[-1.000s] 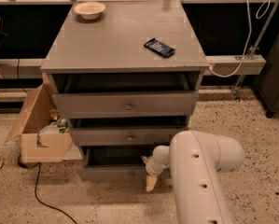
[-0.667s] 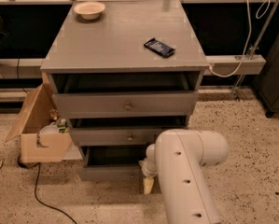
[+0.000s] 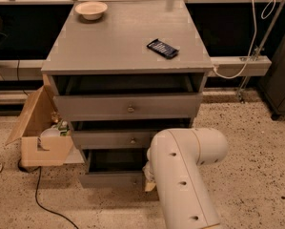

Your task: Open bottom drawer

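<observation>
The grey cabinet [image 3: 123, 37] has three drawers, and each stands a little way out. The bottom drawer [image 3: 108, 179] is the narrowest and lowest, with a dark gap showing above its front. Its small knob [image 3: 135, 182] shows near the right end of the visible front. My gripper [image 3: 149, 182] is at the right end of that front, next to the knob, and is mostly hidden behind my white arm [image 3: 180, 175]. The arm covers the drawer's right part.
The middle drawer [image 3: 108, 140] and top drawer [image 3: 127, 106] jut out above the bottom one. A bowl [image 3: 91, 9] and a dark flat device [image 3: 163, 48] lie on the cabinet top. An open cardboard box [image 3: 39, 137] stands at the left. A black cable [image 3: 42, 199] runs over the floor.
My arm has swung left and closer to the camera, covering more of the bottom drawer's right side. The bottom drawer front looks slightly further out.
</observation>
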`<act>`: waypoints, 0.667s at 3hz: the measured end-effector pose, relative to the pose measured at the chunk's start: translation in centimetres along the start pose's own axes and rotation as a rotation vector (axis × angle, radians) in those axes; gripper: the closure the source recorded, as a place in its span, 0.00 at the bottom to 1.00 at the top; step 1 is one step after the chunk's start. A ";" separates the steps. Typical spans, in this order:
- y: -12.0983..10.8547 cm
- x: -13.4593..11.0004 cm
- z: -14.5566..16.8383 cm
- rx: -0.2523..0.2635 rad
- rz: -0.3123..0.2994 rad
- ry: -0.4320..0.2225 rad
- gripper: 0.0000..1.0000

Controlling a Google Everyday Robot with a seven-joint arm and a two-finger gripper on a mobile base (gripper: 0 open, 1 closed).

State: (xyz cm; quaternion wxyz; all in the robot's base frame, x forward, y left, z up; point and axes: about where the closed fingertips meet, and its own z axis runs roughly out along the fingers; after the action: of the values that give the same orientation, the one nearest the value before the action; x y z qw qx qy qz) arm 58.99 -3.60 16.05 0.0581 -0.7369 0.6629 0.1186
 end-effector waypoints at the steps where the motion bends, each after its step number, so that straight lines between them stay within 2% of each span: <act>1: 0.7 0.0 -0.3 -0.003 0.013 0.001 0.72; 2: 2.2 0.4 -0.3 -0.005 0.045 -0.015 1.00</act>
State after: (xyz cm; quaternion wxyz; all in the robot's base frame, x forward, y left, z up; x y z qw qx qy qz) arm 56.90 -4.34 16.39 0.0583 -0.7209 0.6787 0.1271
